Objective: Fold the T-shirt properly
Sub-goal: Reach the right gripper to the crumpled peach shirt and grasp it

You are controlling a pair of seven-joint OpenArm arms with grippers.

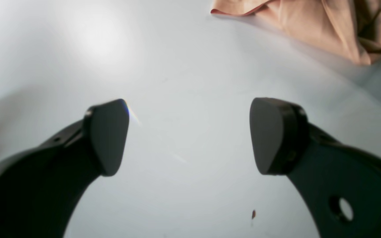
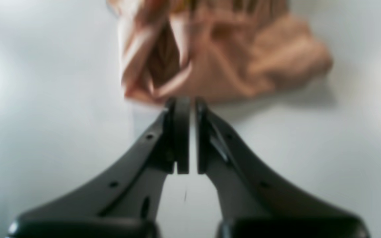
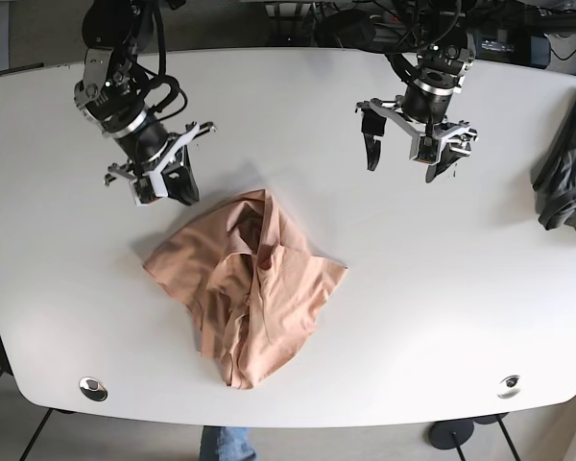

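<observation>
The T-shirt (image 3: 254, 288) is peach-coloured and lies crumpled in a heap on the white table (image 3: 432, 288), toward the front left of centre. My right gripper (image 3: 169, 190) hovers just behind the heap's far left corner. In the right wrist view that gripper (image 2: 192, 103) is shut, with only a thin slit between its pads and nothing in it, and the T-shirt (image 2: 230, 62) lies just beyond its tips. My left gripper (image 3: 401, 154) hangs open over bare table, well behind and to the right of the shirt. In the left wrist view this gripper (image 1: 189, 135) is empty, with the T-shirt (image 1: 322, 26) at the top right.
A dark grey garment (image 3: 564, 178) lies bunched at the table's right edge. Two round metal fittings (image 3: 93, 388) (image 3: 508, 385) sit near the front corners. The table's front edge curves close below the shirt.
</observation>
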